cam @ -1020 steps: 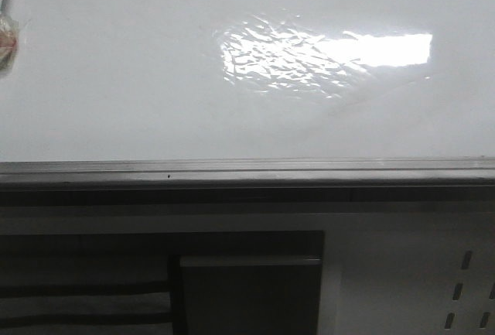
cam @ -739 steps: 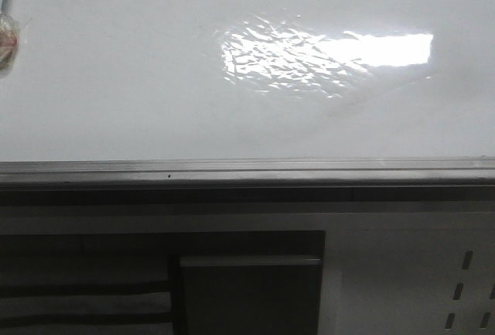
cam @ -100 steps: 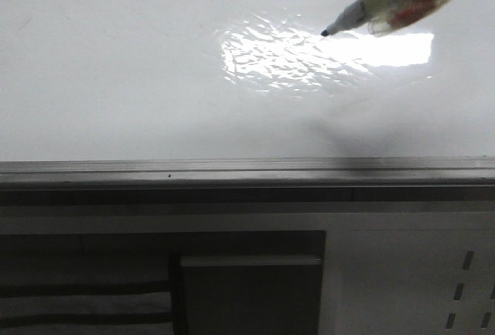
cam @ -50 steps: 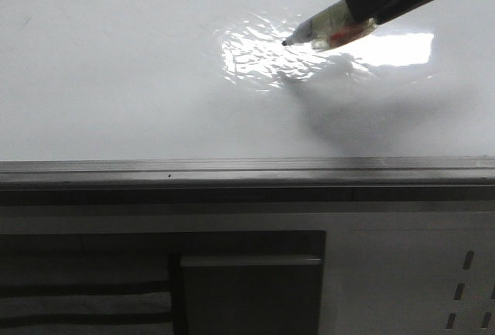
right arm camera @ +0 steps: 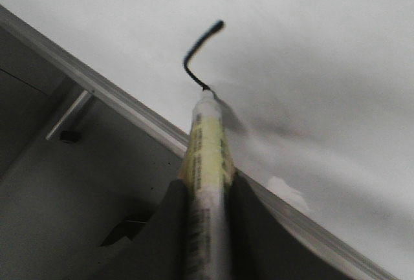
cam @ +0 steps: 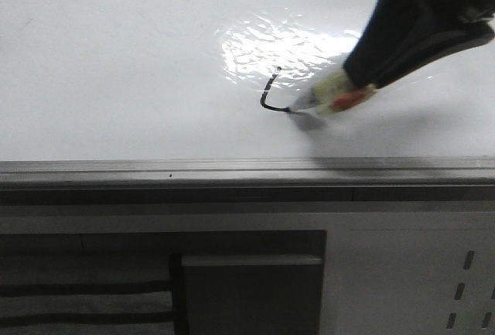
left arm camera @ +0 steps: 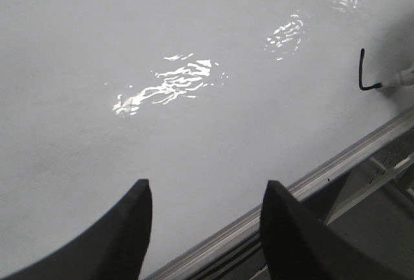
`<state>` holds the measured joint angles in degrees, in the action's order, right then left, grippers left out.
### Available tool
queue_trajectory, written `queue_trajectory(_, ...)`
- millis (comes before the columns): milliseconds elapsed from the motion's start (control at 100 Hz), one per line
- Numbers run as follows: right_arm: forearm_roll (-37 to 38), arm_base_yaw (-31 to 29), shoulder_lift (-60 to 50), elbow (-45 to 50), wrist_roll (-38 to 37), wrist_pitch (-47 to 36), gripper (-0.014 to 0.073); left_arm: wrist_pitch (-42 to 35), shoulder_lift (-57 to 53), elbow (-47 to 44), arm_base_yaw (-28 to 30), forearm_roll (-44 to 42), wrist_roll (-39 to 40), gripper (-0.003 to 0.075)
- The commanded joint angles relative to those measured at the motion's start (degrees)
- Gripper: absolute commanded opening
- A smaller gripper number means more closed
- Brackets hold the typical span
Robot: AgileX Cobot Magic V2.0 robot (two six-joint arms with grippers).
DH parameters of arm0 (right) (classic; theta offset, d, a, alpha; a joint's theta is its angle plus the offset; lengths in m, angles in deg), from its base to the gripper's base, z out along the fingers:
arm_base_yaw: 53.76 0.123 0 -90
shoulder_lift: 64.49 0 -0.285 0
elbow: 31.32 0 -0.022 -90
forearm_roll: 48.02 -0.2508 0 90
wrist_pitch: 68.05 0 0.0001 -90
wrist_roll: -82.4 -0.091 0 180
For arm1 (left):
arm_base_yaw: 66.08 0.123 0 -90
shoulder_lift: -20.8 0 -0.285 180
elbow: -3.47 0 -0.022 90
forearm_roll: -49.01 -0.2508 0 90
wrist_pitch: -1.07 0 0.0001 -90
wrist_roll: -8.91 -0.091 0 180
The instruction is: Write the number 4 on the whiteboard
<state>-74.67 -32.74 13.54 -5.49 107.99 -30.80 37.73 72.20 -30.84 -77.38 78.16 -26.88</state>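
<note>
A black L-shaped stroke (cam: 269, 94), the first part of the number 4, is seen on a large glossy white whiteboard (cam: 116, 64) under a marker tip.

The whiteboard is edged by a grey metal rail (cam: 155, 169), below which a dark-panelled cabinet front (cam: 247, 281) is seen; a bright rippled light reflection (cam: 278, 49) lies on the board just above the stroke. The right gripper (right arm camera: 207, 196) is reached in from the right, its dark fingers (right arm camera: 249, 228) closed around a pale yellow marker (right arm camera: 206, 157), whose tip is pressed to the board at the end of the stroke's foot. The stroke thus lies just beyond the right fingers. The left gripper (left arm camera: 204, 228) is held over bare board, its two dark fingers (left arm camera: 129, 228) spread apart and holding nothing, well apart from the stroke.
</note>
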Motion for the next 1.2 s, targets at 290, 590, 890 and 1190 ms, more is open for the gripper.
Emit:
queue_trajectory(290,-3.78,-0.21,-6.56,-4.11,6.27,-1.79,-0.0050,-3.87,-0.08,1.49,0.10,2.12,0.72,0.0356)
queue_trajectory(590,-1.66,-0.31,1.47,-4.27,5.51,4.91,-0.0050,-3.77,-0.08,1.49,0.10,2.12,0.72,0.0356)
queue_trajectory(890,-1.65,3.65,-9.13,-5.09,11.63,4.31,-0.0050,-0.91,-0.08,1.60,-0.03,2.16,-4.25,0.0356)
queue_trajectory(1190,-1.65,3.70,-16.77,-4.98,35.22,5.96,-0.0050,14.28,6.33,5.40,-7.49,11.70,-22.21,0.0356)
